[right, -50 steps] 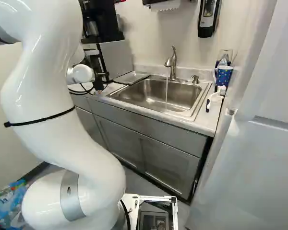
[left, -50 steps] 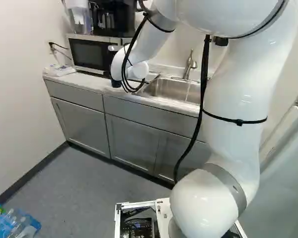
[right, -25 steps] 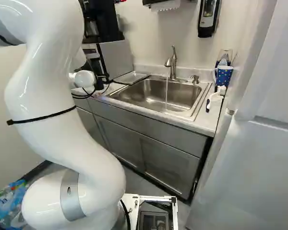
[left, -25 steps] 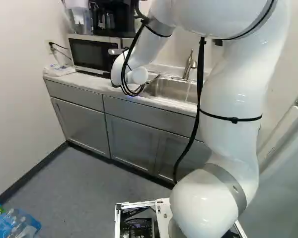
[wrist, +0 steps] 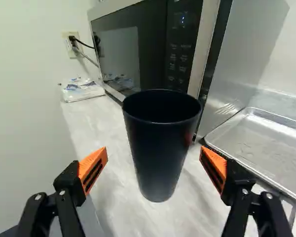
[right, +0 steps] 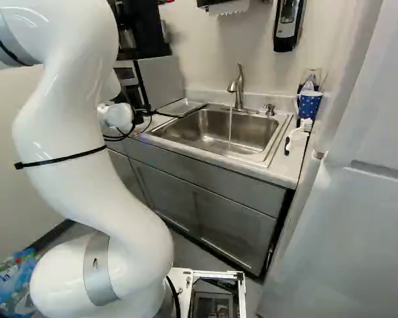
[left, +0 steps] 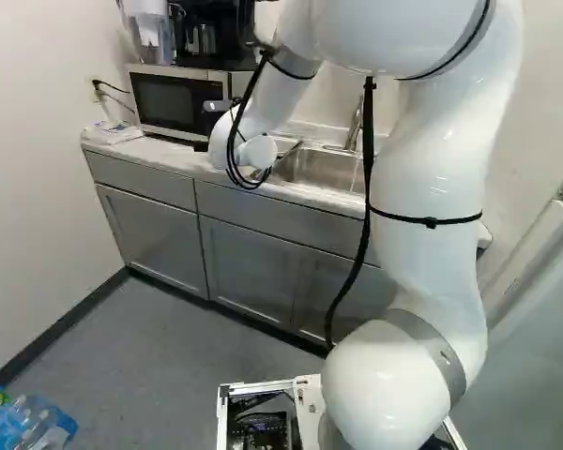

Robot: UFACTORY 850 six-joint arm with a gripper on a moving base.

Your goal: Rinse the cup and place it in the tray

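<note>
Cup [wrist: 161, 148]: one, dark, tapered; it stood upright on the counter [wrist: 111, 143], ahead of the gripper [right: 143, 114] and between the lines of its two fingers, mouth up, long axis vertical, the narrower end down. Claw: spread wide, orange pads [wrist: 92, 168] facing inward, a strip of counter showing on either side of the cup. Edges: the counter's edge ran beneath one finger; on the other finger's side lay the rim of a shallow metal tray [wrist: 266, 143], just beside that finger, with wire bars [wrist: 291, 212] next to it. Microwave [wrist: 133, 44]: near the cup, farther back, with small pale print on its control panel. Packet [wrist: 81, 90]: clear, bearing blue markings, on the counter beyond, near the wall outlet [wrist: 71, 44] and its cords. Sink [right: 219, 132]: steel, beside the tray in the right base view, a thin stream falling from the faucet [right: 239, 89] into it. At the sink's far side from the arm: one blue spotted mug [right: 310, 104], upright, with a brush [right: 296, 137] nearby on the counter; above, on the wall, a dispenser [right: 288, 25] with a pale front.
</note>
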